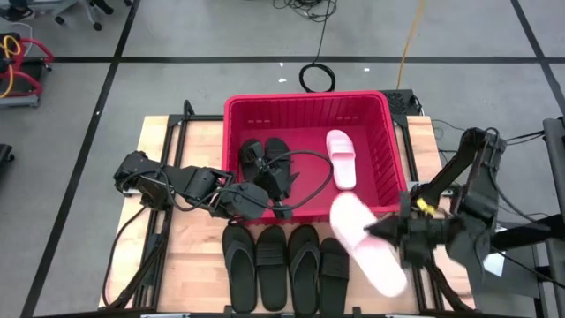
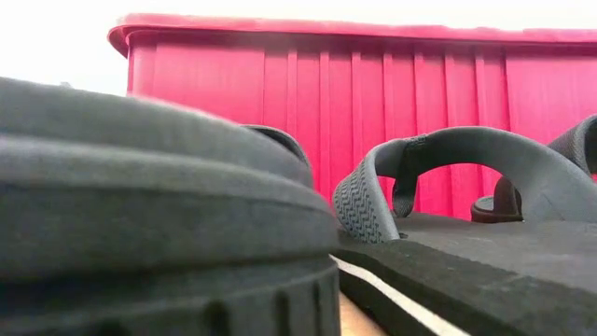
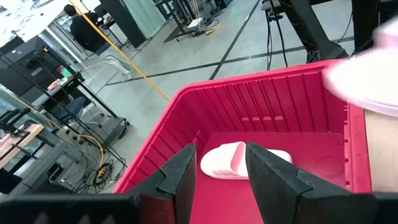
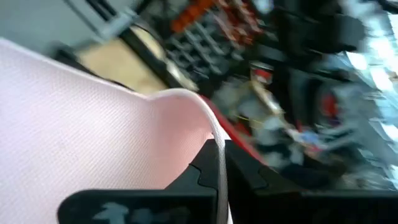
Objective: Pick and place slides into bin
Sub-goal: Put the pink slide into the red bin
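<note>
High view: red bin at the bench's far middle holds two black slides and one pink. Right claw pinches another pink slide over the bin's near-right corner. Left claw gapes, empty, at the near rim.
</note>
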